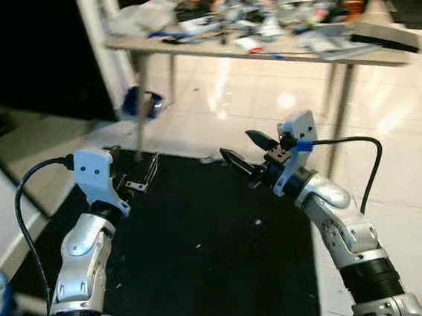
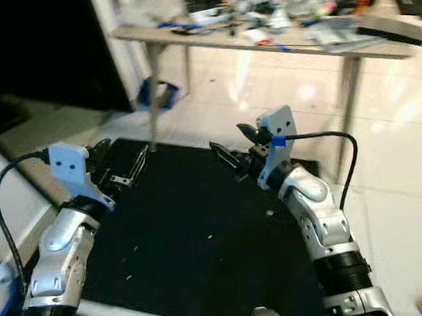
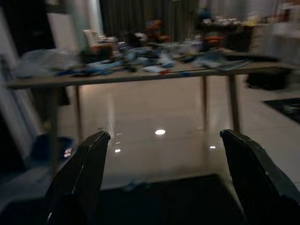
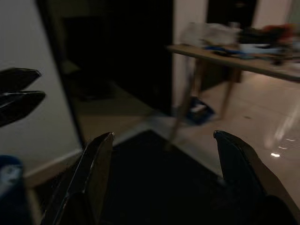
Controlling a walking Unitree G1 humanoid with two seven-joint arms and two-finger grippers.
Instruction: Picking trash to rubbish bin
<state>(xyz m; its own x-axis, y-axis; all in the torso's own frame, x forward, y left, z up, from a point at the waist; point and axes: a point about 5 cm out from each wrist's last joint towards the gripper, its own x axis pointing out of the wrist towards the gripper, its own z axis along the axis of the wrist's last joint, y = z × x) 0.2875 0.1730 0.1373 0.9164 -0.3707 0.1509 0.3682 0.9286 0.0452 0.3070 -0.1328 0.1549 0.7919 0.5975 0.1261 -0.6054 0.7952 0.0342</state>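
The task looks barely begun: the left gripper (image 1: 147,173) and right gripper (image 1: 245,155), fingers apart and empty, hover over the black floor mat (image 1: 204,241) near the cluttered long wooden table (image 1: 261,52).

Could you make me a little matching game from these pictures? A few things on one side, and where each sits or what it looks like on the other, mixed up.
Things:
1. left pincer
2. right pincer
3. table
4. mat

Descriptions:
A. black, flat on the floor under both arms
B. covered in clutter, standing on the shiny pale tiles
C. open, on the arm with a blue band
D. open, on the arm nearest the dark doorway

Pairs: 1-D, 2-C, 3-B, 4-A
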